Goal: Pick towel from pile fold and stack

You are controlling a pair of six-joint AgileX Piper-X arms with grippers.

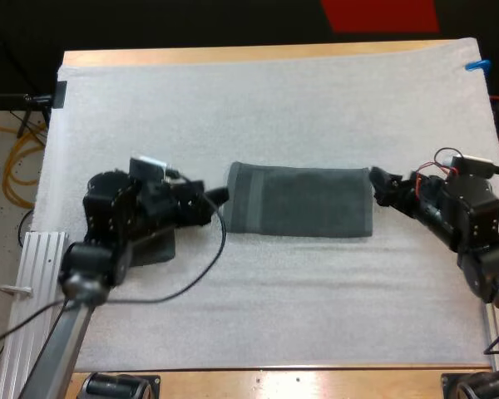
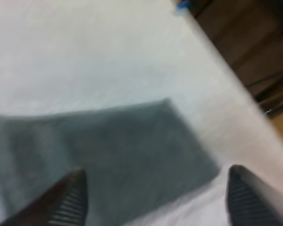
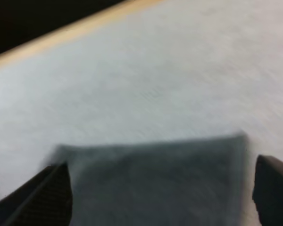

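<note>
A dark grey-green towel (image 1: 303,202) lies folded into a flat rectangle in the middle of the white mat. My left gripper (image 1: 220,198) is at its left end, fingers open well above the table. In the left wrist view the towel (image 2: 113,150) spreads ahead of the gripper (image 2: 155,176), whose fingers stand wide apart. My right gripper (image 1: 376,184) is at the towel's right end, also open. In the right wrist view the towel (image 3: 151,174) lies between and beyond the spread gripper (image 3: 161,165). A second dark towel (image 1: 154,248) lies partly hidden under my left arm.
An aluminium rail (image 1: 33,274) runs along the mat's left front side. The wooden table edge (image 1: 258,52) borders the far side. Bare mat (image 1: 316,307) stretches in front of and behind the folded towel.
</note>
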